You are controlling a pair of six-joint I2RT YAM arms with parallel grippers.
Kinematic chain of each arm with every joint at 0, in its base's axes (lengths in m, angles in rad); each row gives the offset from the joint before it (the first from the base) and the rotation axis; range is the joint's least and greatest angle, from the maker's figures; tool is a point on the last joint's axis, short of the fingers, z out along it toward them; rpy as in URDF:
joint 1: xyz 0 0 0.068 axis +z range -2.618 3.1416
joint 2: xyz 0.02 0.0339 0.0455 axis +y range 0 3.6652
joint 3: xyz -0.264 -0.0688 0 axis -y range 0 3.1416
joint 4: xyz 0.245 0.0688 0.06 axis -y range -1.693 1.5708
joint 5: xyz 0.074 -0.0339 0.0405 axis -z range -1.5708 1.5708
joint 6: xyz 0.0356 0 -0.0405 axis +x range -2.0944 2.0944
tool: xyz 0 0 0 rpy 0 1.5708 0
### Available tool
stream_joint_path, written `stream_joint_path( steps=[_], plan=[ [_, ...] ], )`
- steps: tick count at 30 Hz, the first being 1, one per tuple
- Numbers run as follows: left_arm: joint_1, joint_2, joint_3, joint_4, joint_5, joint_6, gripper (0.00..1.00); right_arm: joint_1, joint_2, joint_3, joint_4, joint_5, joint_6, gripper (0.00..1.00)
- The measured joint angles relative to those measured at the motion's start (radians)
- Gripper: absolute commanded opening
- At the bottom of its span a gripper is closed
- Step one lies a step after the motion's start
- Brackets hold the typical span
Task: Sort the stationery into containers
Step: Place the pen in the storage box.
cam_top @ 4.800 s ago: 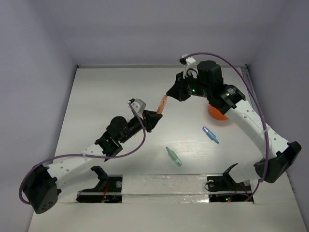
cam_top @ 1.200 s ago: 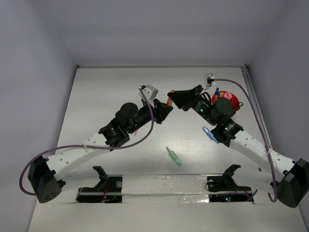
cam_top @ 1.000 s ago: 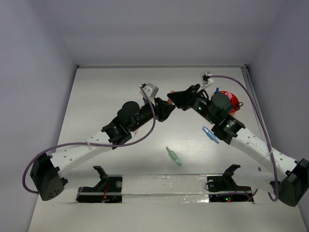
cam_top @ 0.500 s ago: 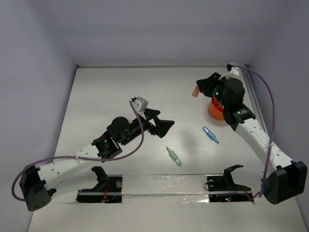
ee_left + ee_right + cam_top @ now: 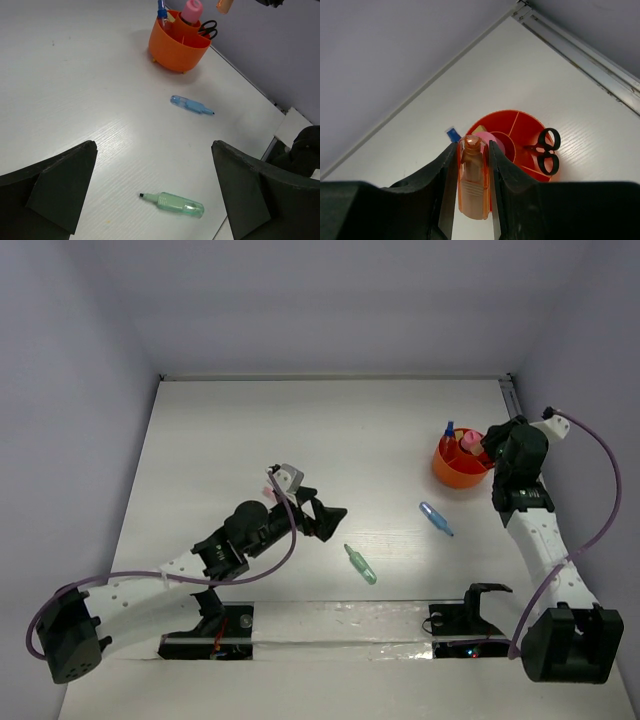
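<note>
Right end effector (image 5: 471, 150) is clamped narrow on the orange marker (image 5: 472, 185). It holds it lengthwise between the fingers, above the bowl (image 5: 520, 125), which stands near the far right corner of the worktop (image 5: 250, 430). The bowl already holds scissors (image 5: 547, 150), a pink item (image 5: 496, 142) and something blue-capped at its rim. The marker's tip lines up with the pink item's section, though I cannot tell which compartment lies directly under it.

Left end effector (image 5: 154, 165) stands wide and holds nothing, well above the middle of the worktop. The green marker (image 5: 360, 564) lies just beyond it, and the blue marker (image 5: 435, 519) lies farther on, between the green one and the bowl.

The step in hand looks like the drop of the orange marker. The next move calls for a short descent so the tip clears the rim, then a release into a free section without knocking the pink item. After that, two markers remain loose on the worktop, and the green one is nearest the left arm.

A second ago both end effectors met mid-worktop with the orange marker between them and the left one closed. Since then the left has let go and drawn back toward its base. The right has carried the marker across to the bowl, past its position short of the rim half a second ago.
</note>
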Motion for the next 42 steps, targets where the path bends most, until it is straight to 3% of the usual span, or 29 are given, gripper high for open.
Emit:
stream_joint_path(
  steps=[7,13,25,42],
  plan=[
    [0.000,-0.033,-0.031,0.026,0.024,0.005,0.99,0.000,0.046,-0.019,0.050,0.102,-0.029,0.00],
    [0.000,-0.073,-0.055,0.039,0.020,0.001,0.99,0.000,0.055,-0.138,0.140,0.129,-0.021,0.00],
    [0.000,-0.071,-0.056,0.054,0.016,0.000,0.99,0.000,0.087,-0.205,0.304,0.106,-0.024,0.00],
    [0.000,-0.064,-0.056,0.067,0.017,0.001,0.99,0.000,0.120,-0.253,0.369,0.073,-0.021,0.03]
  ],
)
